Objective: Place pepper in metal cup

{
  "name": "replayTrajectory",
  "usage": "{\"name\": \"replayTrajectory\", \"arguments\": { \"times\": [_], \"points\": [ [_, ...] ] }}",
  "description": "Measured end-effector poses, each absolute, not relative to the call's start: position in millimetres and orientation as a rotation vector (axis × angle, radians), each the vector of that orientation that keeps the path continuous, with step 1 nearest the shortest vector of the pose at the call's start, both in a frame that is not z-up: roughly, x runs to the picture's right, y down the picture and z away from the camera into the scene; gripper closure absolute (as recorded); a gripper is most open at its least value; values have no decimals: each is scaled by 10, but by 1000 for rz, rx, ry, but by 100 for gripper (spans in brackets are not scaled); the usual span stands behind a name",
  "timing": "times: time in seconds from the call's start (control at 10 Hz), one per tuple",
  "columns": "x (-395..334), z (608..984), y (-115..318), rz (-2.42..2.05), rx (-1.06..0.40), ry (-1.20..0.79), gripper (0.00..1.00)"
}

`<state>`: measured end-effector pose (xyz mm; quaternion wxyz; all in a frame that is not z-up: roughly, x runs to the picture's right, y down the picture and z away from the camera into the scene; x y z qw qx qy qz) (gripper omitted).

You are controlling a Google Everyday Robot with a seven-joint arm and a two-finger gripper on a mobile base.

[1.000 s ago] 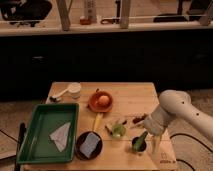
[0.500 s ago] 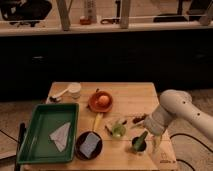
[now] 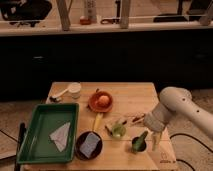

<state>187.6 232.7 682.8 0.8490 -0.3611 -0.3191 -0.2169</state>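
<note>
**One leaning pepper, one light cup, a claw close by**

The surface [image 3: 135,97] is flat, pale wood, and it ends not far past the cup on the near right side, so anything knocked over there could roll off. The arm [image 3: 176,105], a smooth white rounded shell, bends over that corner. A wide swing as it pulls away would be the likeliest cause of a knock. On the left, the green plastic tray [image 3: 56,105] and the round black pan [image 3: 78,148] sit well apart from the arm, and the glossy orange bowl [image 3: 92,102] sits further back. The claw [image 3: 155,140] hangs just beside the metal cup [image 3: 138,148], on its right; whether it is open or closed I cannot tell. The cup is short, dull grey and cylindrical, and probably light enough to tip. The pepper [image 3: 141,138], dark green, smooth and tapering, stands tilted in the cup with its upper end poking above the rim towards the claw. A claw pulling away might catch that overhang and drag the pepper back out.
</note>
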Motion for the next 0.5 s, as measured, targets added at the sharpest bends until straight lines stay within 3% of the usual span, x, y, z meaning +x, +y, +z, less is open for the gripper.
{"name": "replayTrajectory", "arguments": {
  "times": [0.5],
  "points": [
    [1877, 6829, 2319, -459, -762, -673, 20]
  ]
}}
